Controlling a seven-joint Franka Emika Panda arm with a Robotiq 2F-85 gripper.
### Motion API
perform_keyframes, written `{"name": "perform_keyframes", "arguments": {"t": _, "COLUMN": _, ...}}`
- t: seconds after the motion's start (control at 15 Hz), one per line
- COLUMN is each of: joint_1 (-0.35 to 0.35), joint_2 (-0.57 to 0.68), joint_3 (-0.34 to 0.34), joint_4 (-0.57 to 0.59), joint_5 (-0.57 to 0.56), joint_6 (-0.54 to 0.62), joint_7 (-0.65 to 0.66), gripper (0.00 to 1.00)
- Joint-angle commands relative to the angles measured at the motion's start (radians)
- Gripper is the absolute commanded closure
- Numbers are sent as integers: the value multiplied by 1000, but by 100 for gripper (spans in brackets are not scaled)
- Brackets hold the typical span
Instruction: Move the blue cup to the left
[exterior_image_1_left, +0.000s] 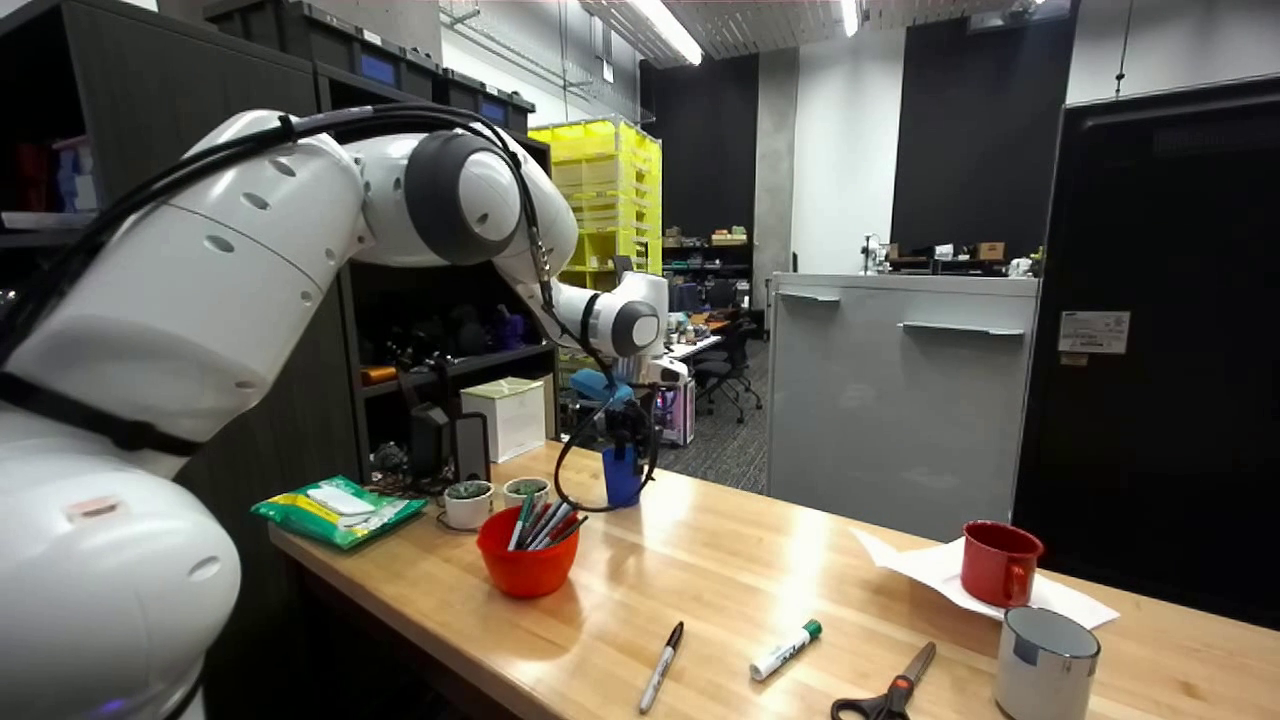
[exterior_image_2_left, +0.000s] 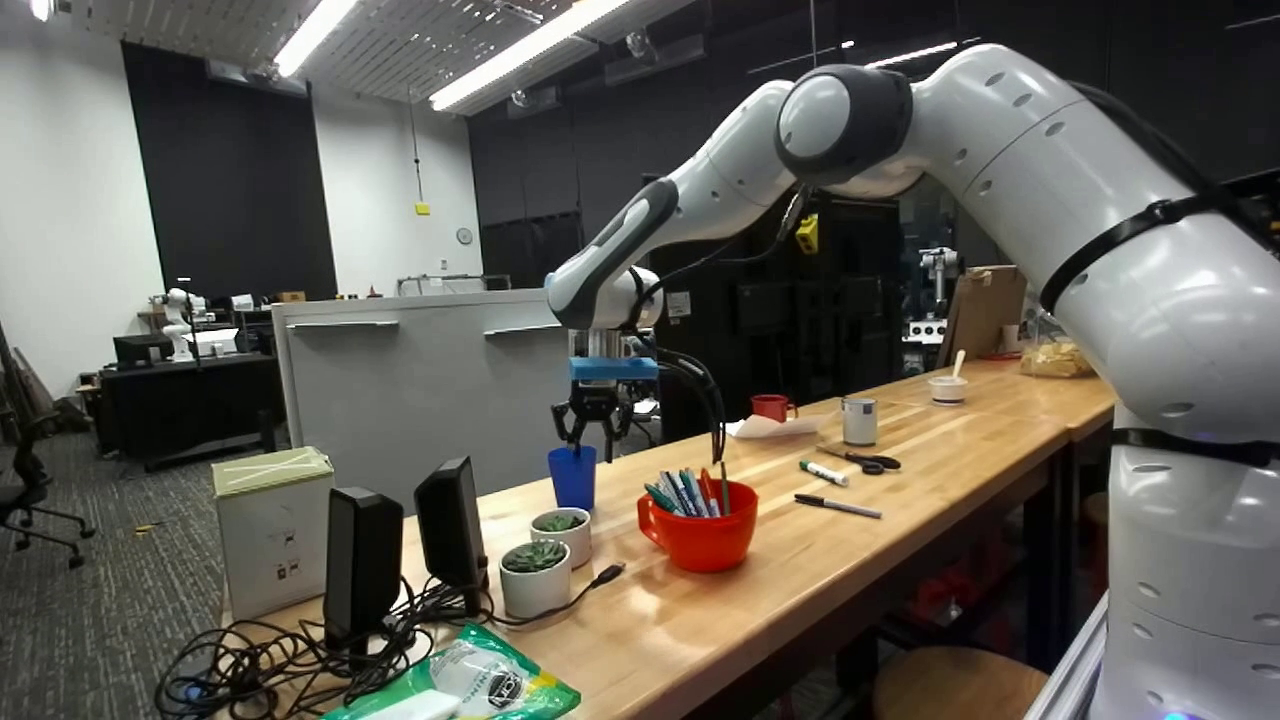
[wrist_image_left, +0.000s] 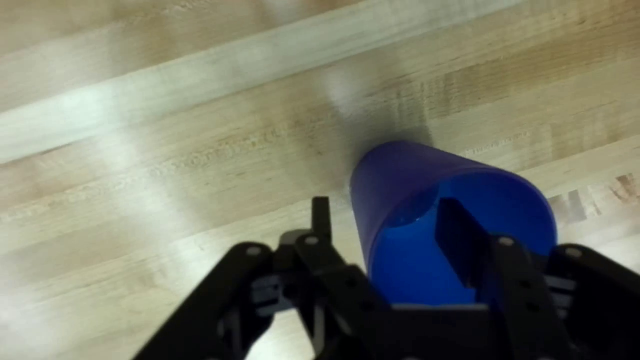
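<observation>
In an exterior view, a small bright blue plastic cup (exterior_image_1_left: 621, 484) was seen standing on a pale wooden tabletop (exterior_image_1_left: 720, 570), near its far edge, beyond a round orange-red bowl (exterior_image_1_left: 525, 572) filled with pens (exterior_image_1_left: 545, 526). In an exterior view, a black two-fingered gripper (exterior_image_2_left: 593, 445) was seen right at the cup's rim, and a small white pot (exterior_image_2_left: 577, 547) with a green succulent (exterior_image_2_left: 560, 523) was found nearby. In the wrist view, the fingers (wrist_image_left: 321, 217) were spread apart — one was positioned over the cup's opening, the other outside its wall — and whether the plastic was touched could not be told.
</observation>
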Motion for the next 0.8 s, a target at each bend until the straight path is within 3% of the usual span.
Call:
{"name": "perform_keyframes", "arguments": {"t": 0.0, "joint_1": 68, "joint_2": -119, "joint_3": -34, "joint_4": -68, "joint_5": -114, "joint_6": 9, "joint_7": -9, "gripper": 12}}
{"name": "perform_keyframes", "arguments": {"t": 0.13, "joint_1": 101, "joint_2": -171, "joint_3": -48, "joint_4": -65, "joint_5": -204, "joint_6": 5, "joint_7": 4, "gripper": 1}}
{"name": "perform_keyframes", "arguments": {"t": 0.33, "joint_1": 113, "joint_2": -240, "joint_3": -54, "joint_4": -50, "joint_5": -307, "joint_6": -55, "joint_7": -26, "gripper": 0}}
{"name": "perform_keyframes", "arguments": {"t": 0.53, "joint_1": 65, "joint_2": -318, "joint_3": -38, "joint_4": -64, "joint_5": -345, "joint_6": -127, "joint_7": -179, "gripper": 0}}
{"name": "perform_keyframes", "arguments": {"t": 0.73, "joint_1": -3, "joint_2": -356, "joint_3": -32, "joint_4": -75, "joint_5": -314, "joint_6": -167, "joint_7": -361, "gripper": 0}}
